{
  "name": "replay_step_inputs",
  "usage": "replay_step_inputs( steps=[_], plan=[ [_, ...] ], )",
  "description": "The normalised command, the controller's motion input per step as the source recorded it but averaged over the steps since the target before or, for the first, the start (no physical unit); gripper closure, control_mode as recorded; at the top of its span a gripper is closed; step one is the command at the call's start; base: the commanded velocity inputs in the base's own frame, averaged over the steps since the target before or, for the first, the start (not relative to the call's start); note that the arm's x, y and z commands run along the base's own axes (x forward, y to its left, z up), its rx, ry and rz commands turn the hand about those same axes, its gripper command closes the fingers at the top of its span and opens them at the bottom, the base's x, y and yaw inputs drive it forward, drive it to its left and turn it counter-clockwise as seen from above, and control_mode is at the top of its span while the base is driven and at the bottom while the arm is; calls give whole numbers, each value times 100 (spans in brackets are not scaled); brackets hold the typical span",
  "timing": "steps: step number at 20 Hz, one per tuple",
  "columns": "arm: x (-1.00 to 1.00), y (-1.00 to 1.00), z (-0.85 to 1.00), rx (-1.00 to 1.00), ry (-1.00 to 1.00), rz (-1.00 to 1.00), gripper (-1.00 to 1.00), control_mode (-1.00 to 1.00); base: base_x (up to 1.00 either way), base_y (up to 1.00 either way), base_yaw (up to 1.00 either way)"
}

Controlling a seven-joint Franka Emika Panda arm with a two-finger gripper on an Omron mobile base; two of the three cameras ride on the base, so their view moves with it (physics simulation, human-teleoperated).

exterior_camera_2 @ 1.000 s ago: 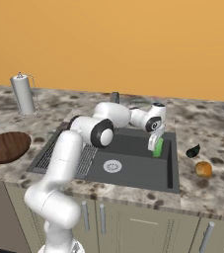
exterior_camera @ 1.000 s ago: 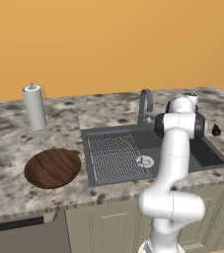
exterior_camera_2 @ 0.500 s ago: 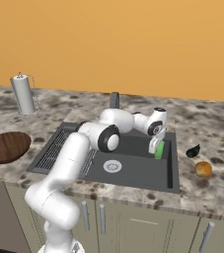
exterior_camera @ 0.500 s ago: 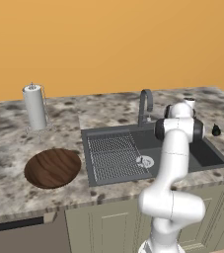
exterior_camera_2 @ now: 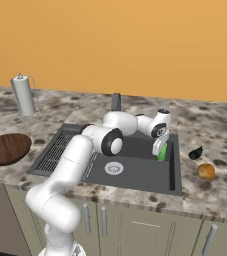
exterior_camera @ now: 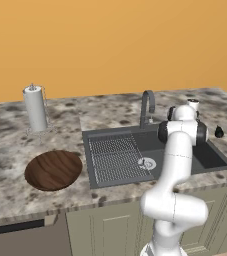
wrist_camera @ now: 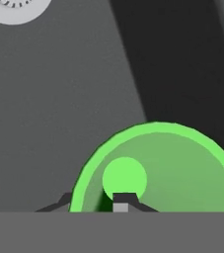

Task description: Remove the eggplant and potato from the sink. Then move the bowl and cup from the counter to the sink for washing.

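We find no readable text, label, brand, number or sign anywhere (not on the counter, the sink, the cup or the wall).

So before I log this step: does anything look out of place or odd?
Nothing stands out. The green cup is in the sink at the gripper; eggplant and potato lie on the counter.
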Motion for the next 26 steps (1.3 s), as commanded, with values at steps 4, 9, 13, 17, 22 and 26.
replay_step_inputs(
  steps=[4, 9, 13, 17, 22, 26],
  plan=[
    [2, -2, -45, 0, 0, -4, 100, -100, 0, 0, 0],
    [0, 0, -46, 0, 1, -5, 100, -100, 0, 0, 0],
    [-1, 0, -47, 0, 3, -6, 100, -100, 0, 0, 0],
    [-4, 0, -48, 0, 0, -6, 100, -100, 0, 0, 0],
    [-6, -1, -44, 0, 0, -5, 100, -100, 0, 0, 0],
    [-17, 0, -45, 0, 0, -6, 100, -100, 0, 0, 0]
  ],
)
